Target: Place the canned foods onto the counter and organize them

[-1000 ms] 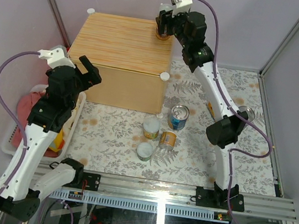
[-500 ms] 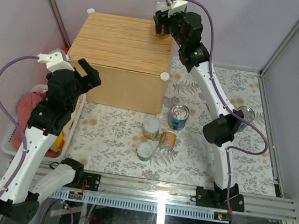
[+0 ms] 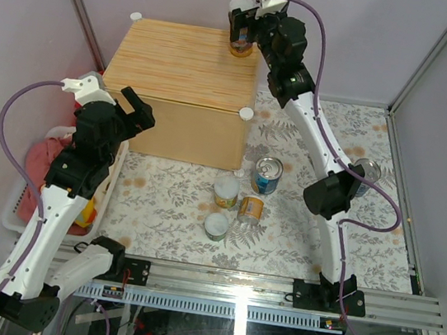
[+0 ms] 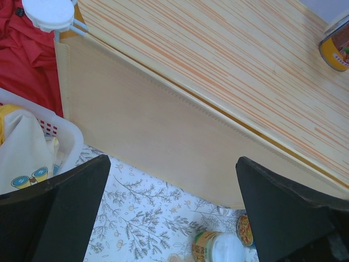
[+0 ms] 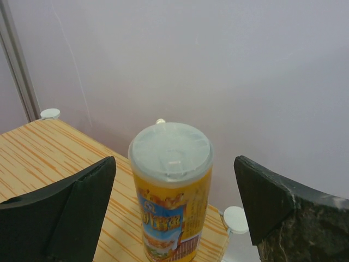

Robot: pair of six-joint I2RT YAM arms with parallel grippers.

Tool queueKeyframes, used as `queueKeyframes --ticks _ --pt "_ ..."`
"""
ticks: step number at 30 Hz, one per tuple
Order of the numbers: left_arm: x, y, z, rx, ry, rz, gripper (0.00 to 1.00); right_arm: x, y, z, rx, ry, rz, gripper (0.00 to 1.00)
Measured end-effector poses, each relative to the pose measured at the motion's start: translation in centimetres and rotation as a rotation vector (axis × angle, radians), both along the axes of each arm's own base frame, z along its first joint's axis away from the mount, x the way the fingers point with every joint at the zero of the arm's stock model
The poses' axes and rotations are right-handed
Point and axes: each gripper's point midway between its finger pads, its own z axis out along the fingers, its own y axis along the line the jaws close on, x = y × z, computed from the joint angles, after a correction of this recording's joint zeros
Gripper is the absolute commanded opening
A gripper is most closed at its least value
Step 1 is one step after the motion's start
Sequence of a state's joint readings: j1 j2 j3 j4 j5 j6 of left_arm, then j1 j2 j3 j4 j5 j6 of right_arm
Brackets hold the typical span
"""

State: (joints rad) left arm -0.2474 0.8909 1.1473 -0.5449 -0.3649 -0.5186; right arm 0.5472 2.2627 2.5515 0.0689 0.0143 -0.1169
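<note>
A tall orange-and-blue can (image 5: 170,191) with a translucent lid stands upright on the far right corner of the light-wood counter (image 3: 179,65); it also shows in the top view (image 3: 240,47) and the left wrist view (image 4: 335,46). My right gripper (image 5: 173,166) (image 3: 244,29) is open, its fingers on either side of this can and apart from it. My left gripper (image 3: 140,112) (image 4: 172,180) is open and empty, by the counter's front left wall (image 4: 163,136). On the floral mat are a blue can (image 3: 266,175), a green-yellow can (image 3: 226,190), an orange can (image 3: 251,209) on its side and a small can (image 3: 216,226).
Another can (image 3: 367,169) sits at the right, partly behind the right arm. A white basket (image 3: 22,206) with red and yellow clothes stands left of the counter, and also shows in the left wrist view (image 4: 65,139). White knobs (image 3: 247,113) mark the counter's corners.
My right gripper has opened wider around the tall can, which stays standing on the counter. My left arm has shifted slightly toward the counter.
</note>
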Motion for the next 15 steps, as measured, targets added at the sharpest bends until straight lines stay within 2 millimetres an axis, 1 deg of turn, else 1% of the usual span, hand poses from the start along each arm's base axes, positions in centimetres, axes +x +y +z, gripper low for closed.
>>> queueKeyframes --ticks 5,9,12,15 --pt "0.0 -0.1 0.0 -0.006 -0.002 -0.001 1.00 0.0 0.1 0.4 0.028 -0.008 0.004 0.98" --pt "-0.2 0.0 0.3 -0.008 -0.010 -0.001 1.00 -0.4 -0.1 -0.6 0.027 0.025 0.007 0.98" --pt "-0.4 0.1 0.6 -0.010 -0.021 0.000 1.00 -1.5 -0.8 -0.5 0.024 0.042 0.006 0.98" --pt "-0.7 0.3 1.0 -0.012 -0.034 0.007 1.00 -3.6 -2.4 0.7 0.029 0.046 -0.008 0.98"
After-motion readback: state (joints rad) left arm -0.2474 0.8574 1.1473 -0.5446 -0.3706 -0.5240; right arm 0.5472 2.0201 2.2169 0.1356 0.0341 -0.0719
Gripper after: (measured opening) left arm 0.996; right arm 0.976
